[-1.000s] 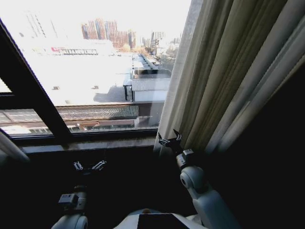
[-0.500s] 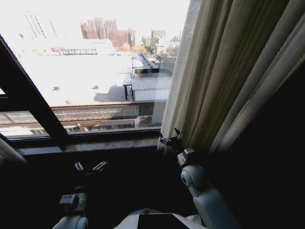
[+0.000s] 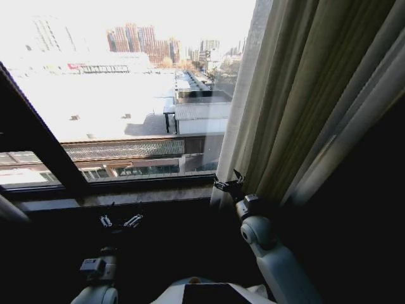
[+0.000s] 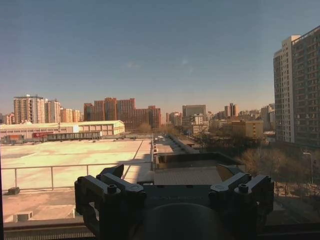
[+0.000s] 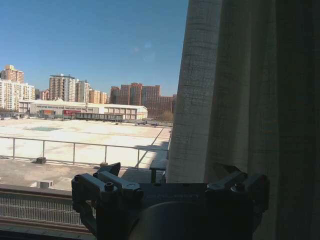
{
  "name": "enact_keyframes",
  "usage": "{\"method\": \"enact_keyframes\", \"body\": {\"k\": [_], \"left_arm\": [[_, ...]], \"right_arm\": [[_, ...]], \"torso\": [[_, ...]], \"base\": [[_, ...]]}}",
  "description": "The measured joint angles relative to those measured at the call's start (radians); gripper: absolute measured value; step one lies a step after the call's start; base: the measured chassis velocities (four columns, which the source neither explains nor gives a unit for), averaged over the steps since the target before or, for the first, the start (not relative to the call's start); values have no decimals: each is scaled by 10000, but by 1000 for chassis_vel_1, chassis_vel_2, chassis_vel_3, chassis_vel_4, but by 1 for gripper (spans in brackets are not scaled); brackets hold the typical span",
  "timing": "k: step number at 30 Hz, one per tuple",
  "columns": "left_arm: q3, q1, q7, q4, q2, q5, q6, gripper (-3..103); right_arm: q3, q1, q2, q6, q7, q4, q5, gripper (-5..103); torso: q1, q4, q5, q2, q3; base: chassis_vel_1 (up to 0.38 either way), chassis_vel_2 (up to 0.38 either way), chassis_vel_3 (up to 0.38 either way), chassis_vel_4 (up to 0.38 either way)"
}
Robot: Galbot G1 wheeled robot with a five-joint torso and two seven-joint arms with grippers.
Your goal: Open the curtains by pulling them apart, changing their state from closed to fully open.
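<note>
The curtains point(image 3: 304, 95) hang bunched in long pale pleats on the right side of the window, and their fine weave shows up close in the right wrist view point(image 5: 235, 90). My right gripper point(image 3: 229, 185) is open at the curtain's lower inner edge. In its wrist view the right gripper point(image 5: 167, 189) has its fingers spread, with the fabric's edge hanging just beyond the gap. My left gripper point(image 3: 120, 221) is open and low below the sill, away from any fabric. In its wrist view the left gripper point(image 4: 172, 189) faces the bare glass.
A dark window frame bar point(image 3: 38, 136) slants across the left of the glass. The sill point(image 3: 139, 193) runs below the pane, with a dark wall under it. A pale strip point(image 3: 9, 209) shows at the far left edge. Rooftops and towers lie outside.
The whole head view has shifted slightly, so the camera has moved. The right gripper stays at the curtain's inner edge, and both grippers remain open.
</note>
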Motion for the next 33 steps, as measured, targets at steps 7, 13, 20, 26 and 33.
{"method": "enact_keyframes", "body": {"k": [7, 13, 20, 26, 33], "left_arm": [[27, -29, 9, -87, -3, 23, 12, 100], [-11, 6, 75, -104, 28, 17, 12, 100], [99, -39, 117, -109, 24, 87, 15, 100], [-59, -41, 117, -164, 55, 45, 23, 100], [-58, -54, 116, -171, 37, 45, 27, 100]], "right_arm": [[109, 669, 69, -150, 540, -722, 56, 100], [211, 1363, 16, -259, 744, -1472, 193, 100], [-59, 2577, 128, -484, 1017, -2379, 424, 100], [-197, 3215, 142, -494, 1042, -2956, 530, 100], [-306, 3613, 279, -426, 983, -3465, 602, 96]], "torso": [[-3, 1, 2, 1, -1], [-2, 0, 2, 0, 0], [-3, 2, 0, 1, 0], [-2, 1, 1, 0, 0], [-2, 2, 1, 1, 0]], "base": [[0, 0, 0, 0], [0, 0, 0, 0], [0, 0, 0, 0], [0, 0, 0, 0], [0, 0, 0, 0]]}}
